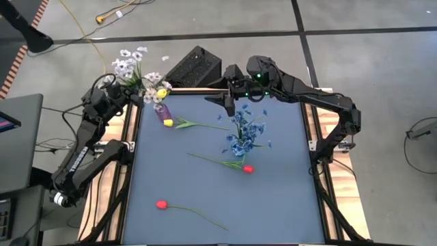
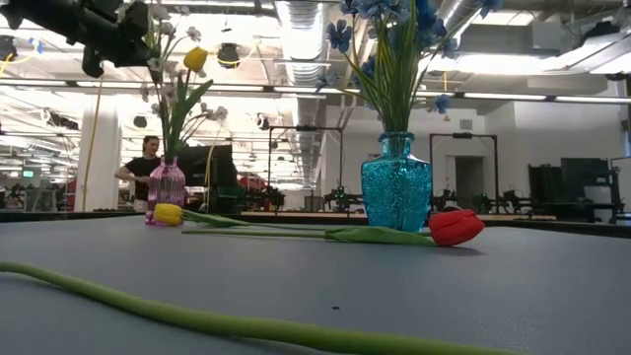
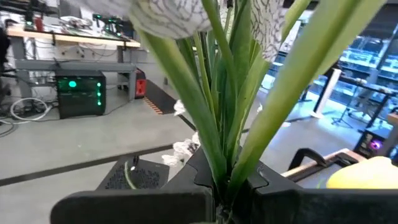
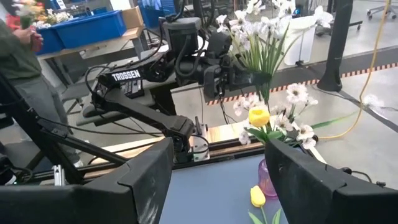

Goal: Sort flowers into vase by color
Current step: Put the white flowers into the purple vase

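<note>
My left gripper (image 1: pixel 120 82) is at the table's far left corner, shut on a bunch of white flowers (image 1: pixel 130 60). Just to its right stands the purple vase (image 1: pixel 163 111), which holds white blossoms and a yellow bud (image 4: pixel 258 117). My right gripper (image 1: pixel 229 102) hangs open at the far edge, behind the blue vase (image 2: pixel 396 192) of blue sprigs, touching nothing. A yellow flower (image 1: pixel 168 123) and two red tulips (image 1: pixel 247 168) (image 1: pixel 161 203) lie flat on the mat. My left gripper pinches the white bunch by its gathered green stems (image 3: pixel 225 163), several together, with the blossoms (image 4: pixel 261 25) standing above the fingers. The fingers lie across the stems. The stems run down toward the purple vase's mouth; whether their ends are inside it, I cannot tell.
A black box (image 1: pixel 194 67) sits just beyond the far edge between the arms. Wooden rails (image 1: pixel 315 147) border the mat's left and right sides. A long green stem (image 2: pixel 197 316) lies across the near part of the mat. A person (image 2: pixel 146 168) stands in the room behind.
</note>
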